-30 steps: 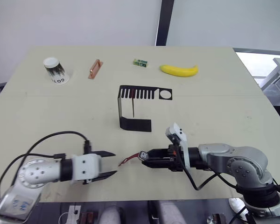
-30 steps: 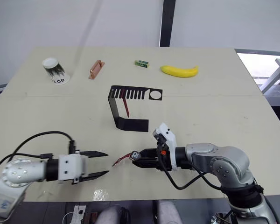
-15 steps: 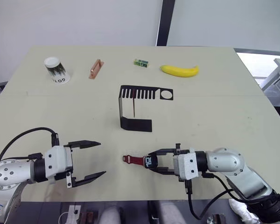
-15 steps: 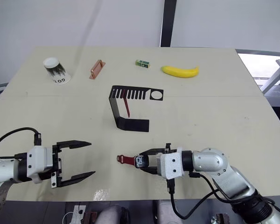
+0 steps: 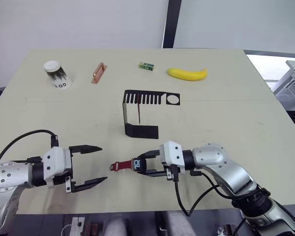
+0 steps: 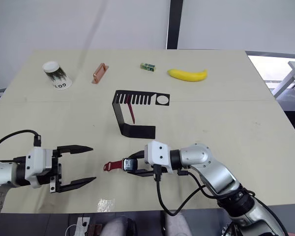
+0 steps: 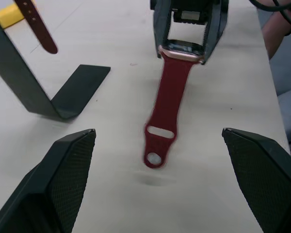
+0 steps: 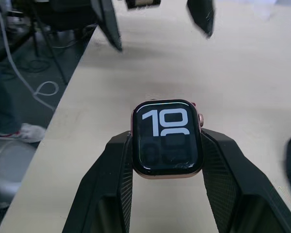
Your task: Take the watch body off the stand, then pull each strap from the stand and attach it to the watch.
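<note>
Clamped on the watch body (image 8: 167,140), right gripper (image 5: 143,165) reaches leftward, low over the table (image 5: 236,113); left gripper (image 5: 91,165) gapes wide, facing it.

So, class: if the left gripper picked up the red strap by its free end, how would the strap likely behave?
The red strap is thin and is held above the table, so it would probably bend and droop. Its other end joins the watch body, clamped in the right gripper, so it would likely tug there. The left gripper is open.
</note>
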Controlling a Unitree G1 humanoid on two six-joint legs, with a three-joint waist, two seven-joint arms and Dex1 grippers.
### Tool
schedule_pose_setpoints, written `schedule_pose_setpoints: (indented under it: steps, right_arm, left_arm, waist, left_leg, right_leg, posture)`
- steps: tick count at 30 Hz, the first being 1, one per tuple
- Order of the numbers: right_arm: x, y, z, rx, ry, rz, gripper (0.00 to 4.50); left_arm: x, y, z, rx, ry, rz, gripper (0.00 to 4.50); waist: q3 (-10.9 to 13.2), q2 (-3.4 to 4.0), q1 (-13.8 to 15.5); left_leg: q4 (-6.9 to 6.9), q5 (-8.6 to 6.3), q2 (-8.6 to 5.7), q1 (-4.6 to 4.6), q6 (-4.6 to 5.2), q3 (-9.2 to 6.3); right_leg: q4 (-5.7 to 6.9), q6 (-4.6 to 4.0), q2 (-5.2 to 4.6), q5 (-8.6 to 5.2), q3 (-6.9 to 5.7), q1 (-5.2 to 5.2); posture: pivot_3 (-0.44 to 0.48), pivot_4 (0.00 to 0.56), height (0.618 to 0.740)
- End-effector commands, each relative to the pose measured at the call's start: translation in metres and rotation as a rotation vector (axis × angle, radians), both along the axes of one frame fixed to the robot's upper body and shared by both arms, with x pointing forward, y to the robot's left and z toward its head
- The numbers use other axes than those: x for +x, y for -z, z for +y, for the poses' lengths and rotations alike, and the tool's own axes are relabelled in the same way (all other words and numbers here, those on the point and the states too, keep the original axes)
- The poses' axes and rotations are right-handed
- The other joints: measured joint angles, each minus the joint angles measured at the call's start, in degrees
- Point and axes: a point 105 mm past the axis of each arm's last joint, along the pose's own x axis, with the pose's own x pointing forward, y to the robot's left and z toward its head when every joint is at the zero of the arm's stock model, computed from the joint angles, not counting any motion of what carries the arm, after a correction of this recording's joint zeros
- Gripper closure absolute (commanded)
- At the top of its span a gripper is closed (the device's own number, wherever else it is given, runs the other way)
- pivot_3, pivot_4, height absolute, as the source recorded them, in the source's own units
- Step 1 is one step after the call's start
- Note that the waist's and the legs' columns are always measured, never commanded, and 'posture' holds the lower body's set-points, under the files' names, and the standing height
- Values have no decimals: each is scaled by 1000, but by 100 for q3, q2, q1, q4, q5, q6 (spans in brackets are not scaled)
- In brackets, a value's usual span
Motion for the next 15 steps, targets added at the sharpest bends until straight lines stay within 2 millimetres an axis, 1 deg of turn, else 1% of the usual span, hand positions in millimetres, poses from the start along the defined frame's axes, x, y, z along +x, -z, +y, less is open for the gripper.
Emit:
schedule_pose_setpoints:
  steps: [1, 5, 9, 12, 14, 15]
  right_arm:
    - [-1, 15, -1, -95, -2, 49, 2995]
    - [4, 24, -13, -157, 60, 79, 2995]
    - [6, 30, -24, -197, 86, 50, 2995]
    - [7, 32, -27, -210, 80, 33, 2995]
    - [12, 30, -27, -195, 98, 16, 2995]
    - [13, 29, -27, -189, 91, 9, 2495]
  left_arm:
    - [-1, -5, 5, -3, 4, -9, 0]
    - [-2, -5, 8, -1, -8, -11, 0]
    - [-3, -3, 8, -7, -14, -14, 0]
    - [-3, -2, 6, -14, -1, -10, 0]
    - [-4, -2, 4, -19, 13, -8, 0]
    - [-5, -2, 3, -23, 26, -14, 0]
  waist:
    - [0, 0, 0]
    - [0, 0, -5]
    - [0, 0, -14]
    - [0, 0, -19]
    - [0, 0, -17]
    - [0, -1, -18]
  left_leg:
    - [0, -1, -1, -1, 1, -1]
    - [3, -1, -1, -2, 1, 0]
    - [2, -2, 0, -1, -2, -1]
    - [2, -2, 0, 0, -3, 0]
    - [2, -2, 0, 0, -3, 0]
    - [2, -2, 0, 0, -3, 0]
  right_leg:
    - [-1, 0, -2, 0, -1, 0]
    - [-1, 0, -3, 0, -1, 0]
    - [0, 0, -1, 0, -2, 0]
    - [1, 0, 0, 0, -1, 0]
    - [1, 0, 0, 0, -2, 0]
    - [1, 0, 0, 0, -1, 0]
  posture:
    - [0, 150, 738]
    - [0, 150, 738]
    - [0, 150, 738]
    - [0, 150, 738]
    - [0, 150, 738]
    - [0, 150, 738]
